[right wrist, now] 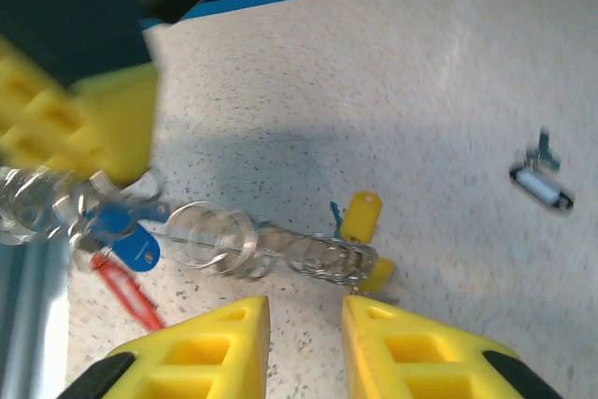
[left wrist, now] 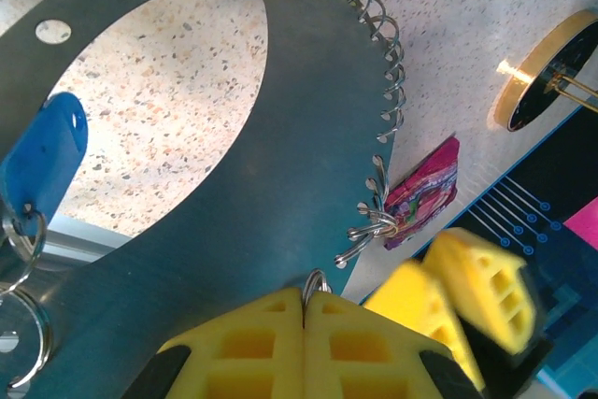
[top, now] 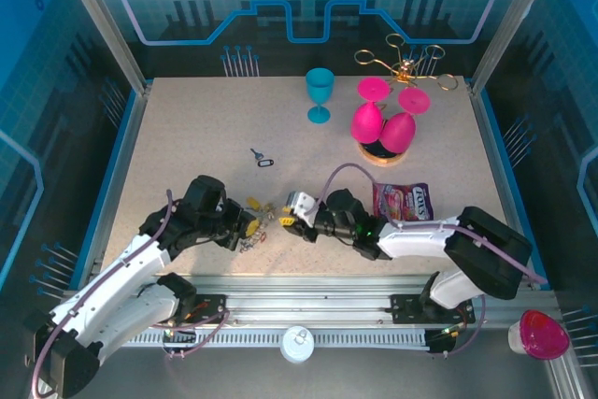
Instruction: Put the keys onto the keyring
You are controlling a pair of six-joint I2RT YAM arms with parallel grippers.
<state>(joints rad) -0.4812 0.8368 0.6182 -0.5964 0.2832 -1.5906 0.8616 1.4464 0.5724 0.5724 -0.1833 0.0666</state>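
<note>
The keyring (left wrist: 280, 184) is a flat grey metal loop with small silver rings threaded along its rim. My left gripper (left wrist: 304, 301) is shut on one of those small rings and holds the keyring (top: 254, 238) well above the table. Blue (right wrist: 131, 242), red (right wrist: 126, 292) and yellow (right wrist: 361, 215) key tags hang from the rings (right wrist: 280, 248). My right gripper (right wrist: 305, 343) stands open just short of the rings, with nothing between its fingers. In the top view it (top: 290, 220) faces the left gripper (top: 245, 224). One loose key (top: 263, 160) lies on the table farther back.
A teal goblet (top: 320, 92) and two pink goblets (top: 383, 123) stand at the back, by a gold wire stand (top: 404, 63). A snack packet (top: 402, 201) lies beside my right arm. A red cup (top: 540, 334) sits off the table's near right corner.
</note>
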